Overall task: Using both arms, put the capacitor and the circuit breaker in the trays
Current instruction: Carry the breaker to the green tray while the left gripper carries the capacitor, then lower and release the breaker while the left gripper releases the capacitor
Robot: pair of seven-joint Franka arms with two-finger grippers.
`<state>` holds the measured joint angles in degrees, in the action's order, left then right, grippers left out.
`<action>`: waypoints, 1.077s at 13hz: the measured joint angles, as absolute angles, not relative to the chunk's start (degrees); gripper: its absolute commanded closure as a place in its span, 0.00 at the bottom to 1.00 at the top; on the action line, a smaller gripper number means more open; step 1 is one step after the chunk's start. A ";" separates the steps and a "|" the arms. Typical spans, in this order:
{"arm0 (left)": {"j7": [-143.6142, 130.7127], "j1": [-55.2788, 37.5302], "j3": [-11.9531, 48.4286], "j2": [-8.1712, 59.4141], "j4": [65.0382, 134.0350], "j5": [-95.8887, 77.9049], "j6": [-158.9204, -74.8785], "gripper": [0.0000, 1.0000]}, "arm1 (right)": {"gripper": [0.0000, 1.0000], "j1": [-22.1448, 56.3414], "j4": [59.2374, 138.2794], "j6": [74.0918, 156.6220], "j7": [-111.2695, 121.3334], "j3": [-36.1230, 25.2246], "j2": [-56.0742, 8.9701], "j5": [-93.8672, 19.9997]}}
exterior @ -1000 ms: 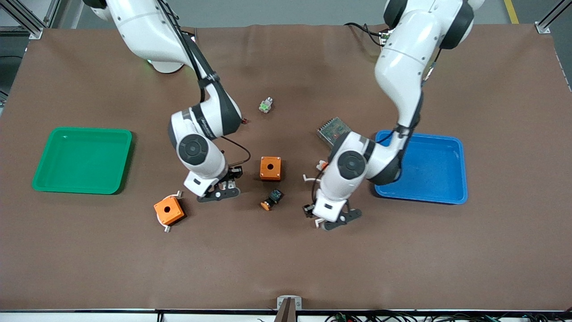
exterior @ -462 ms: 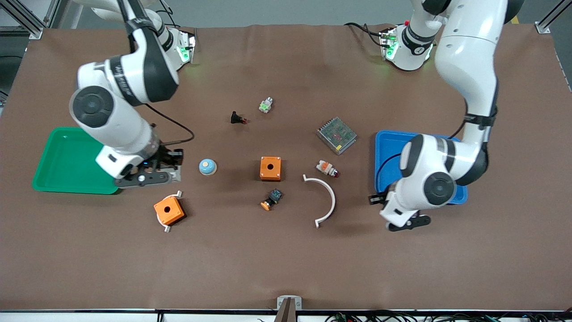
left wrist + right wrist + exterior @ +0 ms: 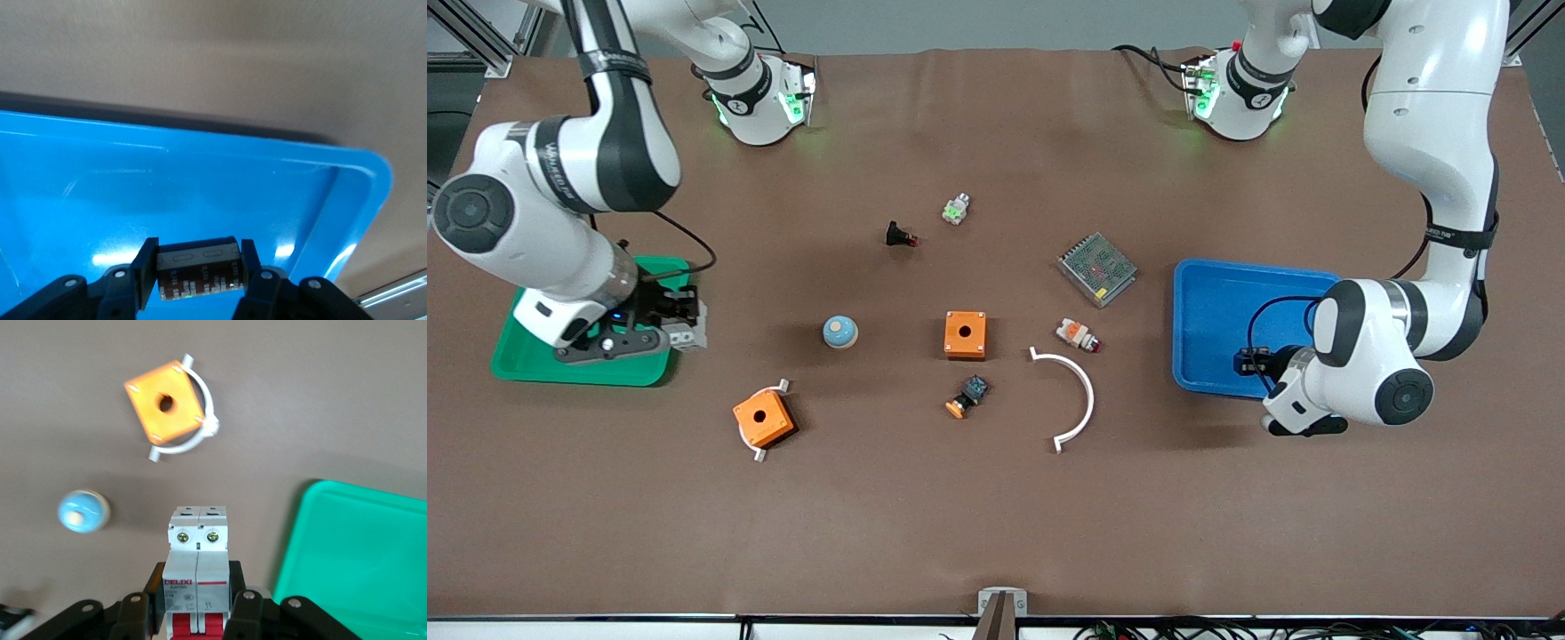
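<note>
The right gripper [image 3: 660,331] is hanging over the edge of the green tray [image 3: 534,364] at the right arm's end of the table, its fingers clamping the circuit breaker [image 3: 197,570], a white-grey block labelled DELIXI with red levers at the end nearest the wrist. In the right wrist view the breaker is sitting over bare brown table mat [image 3: 333,400] just beside the green tray's rim [image 3: 293,540], with an orange box in a white ring [image 3: 167,403] and a small blue dome [image 3: 82,511] lying on the mat nearby. The left gripper [image 3: 1254,363] is hovering over the blue tray [image 3: 1218,302] at the left arm's end of the table, near that tray's edge closest to the front camera. Its fingers are gripping the capacitor [image 3: 199,269], a small dark block with reddish and pale marks, which is hanging above the tray's blue floor [image 3: 167,187] close to one rounded corner.
</note>
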<state>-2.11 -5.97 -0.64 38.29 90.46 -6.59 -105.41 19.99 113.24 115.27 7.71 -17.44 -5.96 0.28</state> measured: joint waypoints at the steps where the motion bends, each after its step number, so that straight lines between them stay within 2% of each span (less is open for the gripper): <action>1: -1.14 -6.11 -0.49 38.76 90.75 -6.53 -105.41 0.95 | 0.97 17.53 116.69 116.70 10.77 -17.48 -4.57 0.40; 3: -0.92 -6.99 -0.15 39.95 90.85 -6.25 -105.43 0.85 | 0.96 12.29 121.00 118.32 16.71 -17.54 -3.46 0.48; 5: -0.05 -7.57 -0.14 41.19 90.86 -5.85 -105.50 0.68 | 0.96 7.50 123.48 120.46 22.77 -17.57 -3.42 0.52; 9: 0.59 -7.47 -0.17 41.74 90.54 -5.83 -105.61 0.09 | 0.96 1.45 128.74 127.90 31.68 -17.53 -4.14 0.71; 10: 0.59 -7.43 -0.18 41.70 90.01 -5.82 -105.66 0.03 | 0.96 -0.17 129.38 129.66 34.02 -17.51 -5.13 0.83; 11: 0.59 -7.39 -0.20 41.63 89.18 -5.82 -105.73 0.01 | 0.96 -1.86 129.72 131.55 36.14 -17.51 -6.61 0.87; 14: 0.58 -7.41 -0.21 41.02 85.46 -5.82 -105.74 0.00 | 0.92 -4.32 129.81 135.57 39.00 -17.48 -11.51 0.88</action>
<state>0.58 -7.41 -0.21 41.02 85.46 -5.82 -105.74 -4.32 129.81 135.57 39.00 -17.48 -11.51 0.88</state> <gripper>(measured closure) 0.004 0.599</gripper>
